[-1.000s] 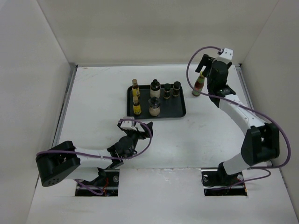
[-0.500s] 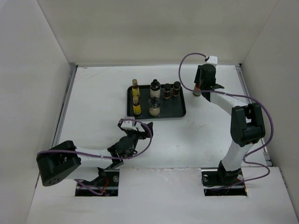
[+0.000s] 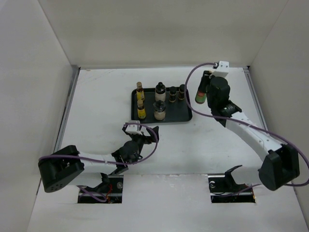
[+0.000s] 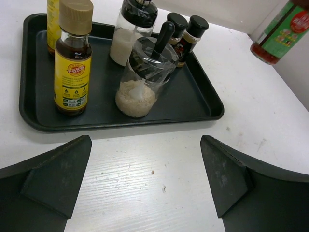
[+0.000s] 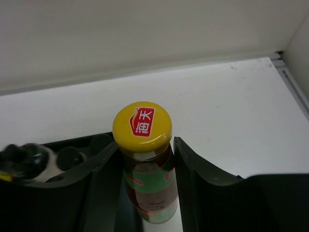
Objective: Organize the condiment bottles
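Note:
A red bottle [image 5: 147,191] with a green label and a yellow-orange cap is held just under the cap by my right gripper [image 5: 145,162], which is shut on it. It hangs tilted off the table by the tray's right end [image 3: 201,94]; its lower half also shows in the left wrist view [image 4: 282,30]. On the black tray [image 3: 186,116] stand two yellow-labelled bottles [image 3: 141,109], two pale black-capped bottles [image 3: 159,110] and two small dark jars [image 3: 173,94]. My left gripper [image 3: 140,129] rests low in front of the tray, open, with bare table between its fingers [image 4: 58,174].
White walls close in the table on the left, back and right. Metal rails run along the left edge [image 3: 67,111] and the right edge [image 3: 256,96]. The right arm's purple cable [image 3: 190,77] loops above the tray's right end.
My right gripper has shut on the red bottle, lifted it off the table and carried it slightly left towards the tray. The left arm has hardly moved.

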`<state>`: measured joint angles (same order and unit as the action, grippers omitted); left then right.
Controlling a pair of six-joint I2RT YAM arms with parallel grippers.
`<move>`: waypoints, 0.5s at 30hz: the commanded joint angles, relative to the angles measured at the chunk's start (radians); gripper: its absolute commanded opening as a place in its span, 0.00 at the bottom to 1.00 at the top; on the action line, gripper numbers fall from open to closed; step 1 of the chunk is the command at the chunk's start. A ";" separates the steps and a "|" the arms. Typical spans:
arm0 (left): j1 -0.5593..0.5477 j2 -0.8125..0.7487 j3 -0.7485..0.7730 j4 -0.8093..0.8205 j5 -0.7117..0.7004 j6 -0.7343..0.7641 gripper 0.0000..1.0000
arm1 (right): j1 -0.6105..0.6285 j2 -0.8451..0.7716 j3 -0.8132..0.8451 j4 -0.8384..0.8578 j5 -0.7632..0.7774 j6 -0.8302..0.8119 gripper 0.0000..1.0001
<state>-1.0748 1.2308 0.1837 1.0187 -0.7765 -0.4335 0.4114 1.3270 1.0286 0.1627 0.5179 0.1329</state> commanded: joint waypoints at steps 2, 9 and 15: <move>0.025 -0.062 0.025 0.044 -0.044 0.018 1.00 | 0.126 -0.051 -0.028 0.139 0.011 0.068 0.34; 0.031 -0.097 -0.001 0.047 -0.089 0.019 1.00 | 0.227 0.076 -0.029 0.219 -0.021 0.109 0.35; 0.019 -0.044 0.014 0.055 -0.075 0.018 1.00 | 0.247 0.175 -0.056 0.351 -0.019 0.083 0.34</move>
<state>-1.0496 1.1744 0.1833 1.0229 -0.8474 -0.4229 0.6495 1.5169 0.9508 0.2684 0.4858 0.2157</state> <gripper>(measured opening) 0.997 0.495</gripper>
